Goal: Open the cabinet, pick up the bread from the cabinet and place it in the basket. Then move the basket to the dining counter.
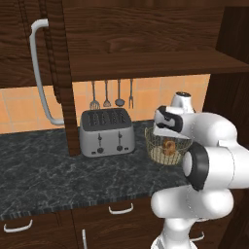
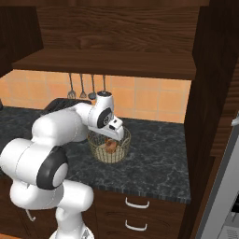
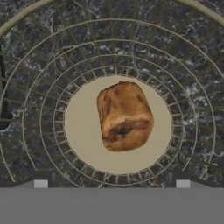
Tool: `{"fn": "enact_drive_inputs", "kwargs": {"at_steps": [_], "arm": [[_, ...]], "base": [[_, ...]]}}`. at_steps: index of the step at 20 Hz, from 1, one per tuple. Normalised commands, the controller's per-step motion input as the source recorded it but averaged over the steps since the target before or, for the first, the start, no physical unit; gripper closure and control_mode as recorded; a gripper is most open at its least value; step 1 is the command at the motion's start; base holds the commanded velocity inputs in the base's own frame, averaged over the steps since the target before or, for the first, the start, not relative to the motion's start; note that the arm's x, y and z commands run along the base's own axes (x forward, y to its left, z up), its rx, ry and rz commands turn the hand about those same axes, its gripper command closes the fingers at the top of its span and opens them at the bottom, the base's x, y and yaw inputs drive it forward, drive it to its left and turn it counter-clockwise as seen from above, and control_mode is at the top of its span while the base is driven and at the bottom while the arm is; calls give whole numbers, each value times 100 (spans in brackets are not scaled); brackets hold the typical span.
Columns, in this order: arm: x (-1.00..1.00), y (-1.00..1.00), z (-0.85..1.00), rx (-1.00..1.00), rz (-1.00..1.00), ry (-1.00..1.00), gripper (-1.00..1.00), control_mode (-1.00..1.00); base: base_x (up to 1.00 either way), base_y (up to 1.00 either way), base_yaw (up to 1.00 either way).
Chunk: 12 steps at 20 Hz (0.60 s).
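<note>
Bread (image 3: pixel 124 116), browned crusty lump, in basket (image 3: pixel 52 131)

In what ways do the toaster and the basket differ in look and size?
The toaster is a boxy, solid silver thing with slots on top; the basket is round, open golden wire mesh with a pale bottom. The toaster looks a little wider than the basket. The basket holds the bread; nothing shows in the toaster's slots. Both stand on the black counter.

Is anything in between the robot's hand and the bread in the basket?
No, nothing visible. The small light-brown bread lies bare on the pale bottom of the round golden-tan wire basket, and the hand view looks straight down at it. The open gripper hangs right above.
</note>
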Motion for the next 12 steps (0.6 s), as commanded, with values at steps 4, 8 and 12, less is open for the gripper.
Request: {"fn": "enact_drive_inputs", "kwargs": {"at_steps": [4, 8, 12], "arm": [[-47, 11, 52, 0, 22, -23, -100, -100], [-37, 50, 26, -5, 35, -17, -100, -100], [-7, 52, 14, -15, 38, -7, -100, -100]], "base": [[0, 0, 0], [0, 0, 0], [0, 0, 0]]}}
